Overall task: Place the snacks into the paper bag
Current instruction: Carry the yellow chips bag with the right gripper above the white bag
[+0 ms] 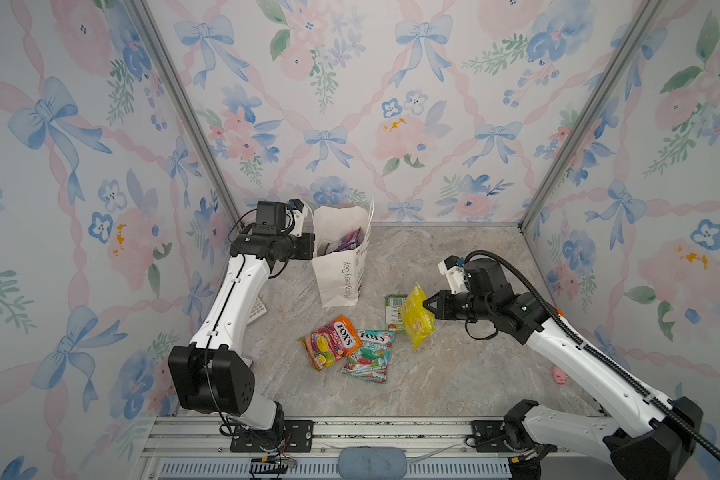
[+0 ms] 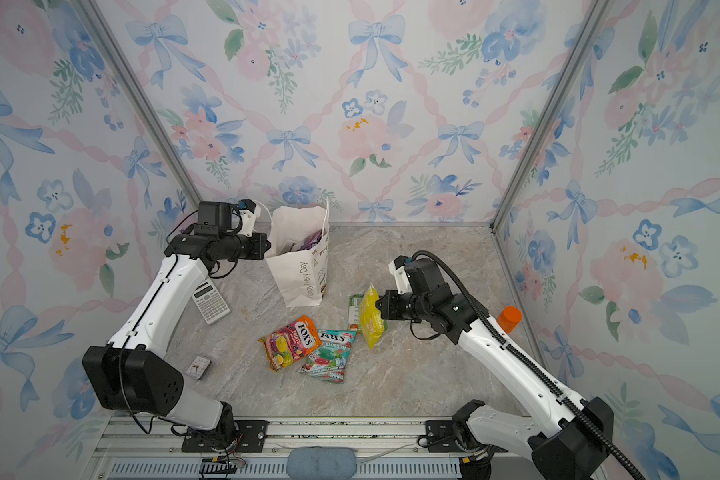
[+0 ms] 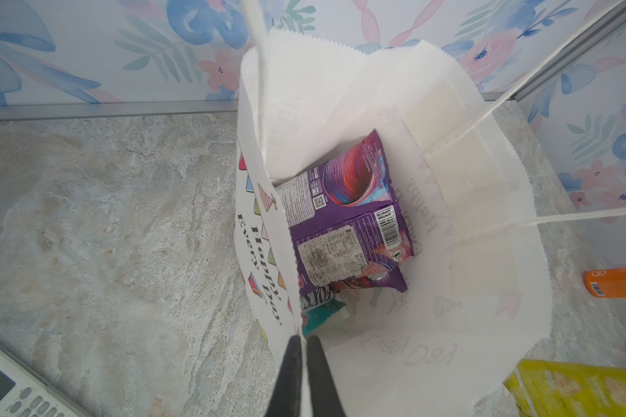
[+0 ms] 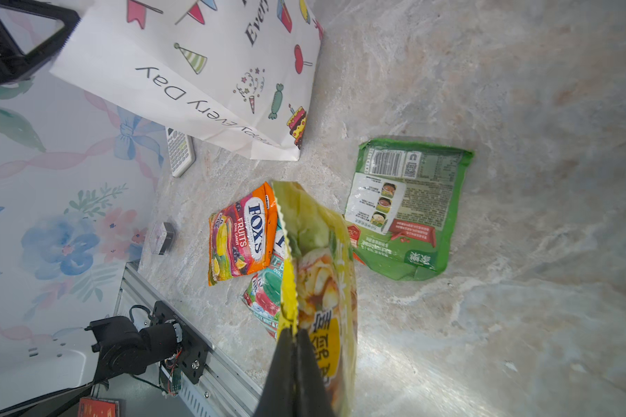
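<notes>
Bag: white paper gift bag stands upright at the back of the marbled bench, mouth open.
Done: purple glossy packet and teal FOX'S packet lie inside.
Left: 3 on the bench, namely orange FOX'S packet, mint FOX'S packet and green flat packet.
Left gripper: pinched together on the bag's rim.
Right gripper: clamped on yellow glossy packet, which hangs near the bag.

Matt paper bag, glossy yellow snack

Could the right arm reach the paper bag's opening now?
Probably yes: the left gripper pinches the paper bag open at its rim, and nothing tall stands between it and the right gripper holding the yellow packet.
</notes>
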You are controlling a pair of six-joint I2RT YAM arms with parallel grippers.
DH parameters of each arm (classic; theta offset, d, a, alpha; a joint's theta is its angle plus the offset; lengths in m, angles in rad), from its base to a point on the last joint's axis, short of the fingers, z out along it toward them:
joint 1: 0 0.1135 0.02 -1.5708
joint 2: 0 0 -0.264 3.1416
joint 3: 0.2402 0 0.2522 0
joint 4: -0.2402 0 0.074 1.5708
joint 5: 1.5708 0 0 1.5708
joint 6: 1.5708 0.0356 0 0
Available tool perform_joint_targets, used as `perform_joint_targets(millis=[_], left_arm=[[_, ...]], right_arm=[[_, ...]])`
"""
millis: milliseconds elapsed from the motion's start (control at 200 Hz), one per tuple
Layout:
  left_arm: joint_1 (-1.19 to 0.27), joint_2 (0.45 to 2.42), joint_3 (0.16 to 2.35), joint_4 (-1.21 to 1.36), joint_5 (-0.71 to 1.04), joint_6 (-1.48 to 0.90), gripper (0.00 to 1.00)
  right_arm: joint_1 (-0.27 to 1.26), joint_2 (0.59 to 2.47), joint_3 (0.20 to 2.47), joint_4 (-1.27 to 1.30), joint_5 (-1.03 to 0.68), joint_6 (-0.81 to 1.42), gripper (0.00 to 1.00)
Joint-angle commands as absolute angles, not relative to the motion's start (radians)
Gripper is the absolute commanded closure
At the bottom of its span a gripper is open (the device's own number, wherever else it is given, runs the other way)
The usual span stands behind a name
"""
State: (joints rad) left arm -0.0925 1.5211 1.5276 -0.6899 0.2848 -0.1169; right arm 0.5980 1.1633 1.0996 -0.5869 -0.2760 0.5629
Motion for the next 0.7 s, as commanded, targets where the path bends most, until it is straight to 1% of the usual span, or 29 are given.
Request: perform_joint_targets(millis=[0, 190, 390, 695], left_arm=[[-0.102, 1.519, 1.508, -0.687, 0.282, -0.115, 1.00], [-0.102, 1.517, 1.508, -0.687, 0.279, -0.115, 1.00], [-0.103, 1.521, 1.508, -0.687, 0.283, -0.115, 1.00], [-0.103, 1.520, 1.509, -0.687, 0.285, -0.115, 1.00]], right_arm=[[0.634, 1.206, 1.182, -0.574, -0.284, 0.507, 1.00], [0.706, 1.319, 1.337, -0.528, -0.301, 0.440, 1.00], [0.747, 1.427, 1.503, -0.442, -0.337, 0.405, 1.00], [0.774, 1.592, 1.826, -0.535, -0.348, 0.334, 1.00]])
